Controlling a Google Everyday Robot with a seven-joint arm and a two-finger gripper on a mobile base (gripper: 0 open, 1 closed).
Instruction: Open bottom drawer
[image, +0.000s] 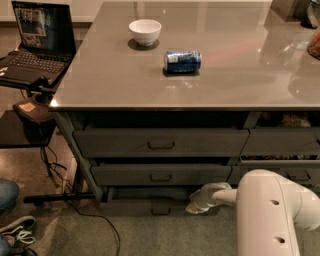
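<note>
The bottom drawer (145, 206) is the slim dark grey front lowest in the wide left stack, with a small dark loop handle (161, 211) at its centre. It stands pulled out a little from the frame. My gripper (194, 208) reaches in from the white arm (270, 215) at the lower right and sits at the drawer's right end, well to the right of the handle. Its tip is close against the drawer front.
Two taller grey drawers (160, 142) (161, 175) sit above it; narrower drawers (282, 142) stand to the right. The counter (240, 75) holds a white bowl (145, 31) and a blue can (182, 61). A laptop (35, 40), cables (75, 205) and a person's shoe (15, 232) are at left.
</note>
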